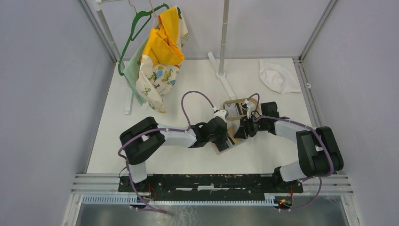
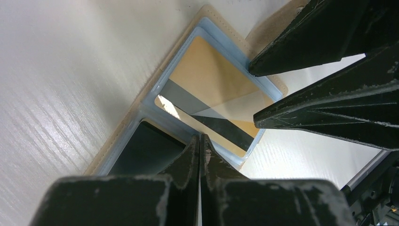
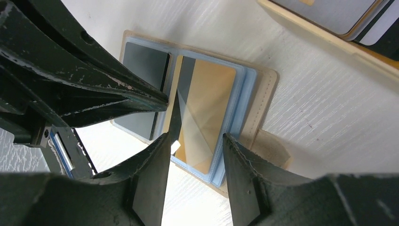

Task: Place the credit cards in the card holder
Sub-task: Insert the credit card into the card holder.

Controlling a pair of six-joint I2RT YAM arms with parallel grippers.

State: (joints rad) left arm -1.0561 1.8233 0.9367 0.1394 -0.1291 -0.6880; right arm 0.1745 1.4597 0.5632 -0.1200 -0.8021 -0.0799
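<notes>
Your L gripper, jaws shut, pins card holder; R gripper half-open, gold card btwn jaws. Prob. push it home next.

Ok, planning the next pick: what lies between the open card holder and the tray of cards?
Only bare white table, seen in the right wrist view, between the card holder and the tray.

No writing, brand, number or sign can be read anywhere; the gold card in the wallet shows only a dark stripe.
</notes>
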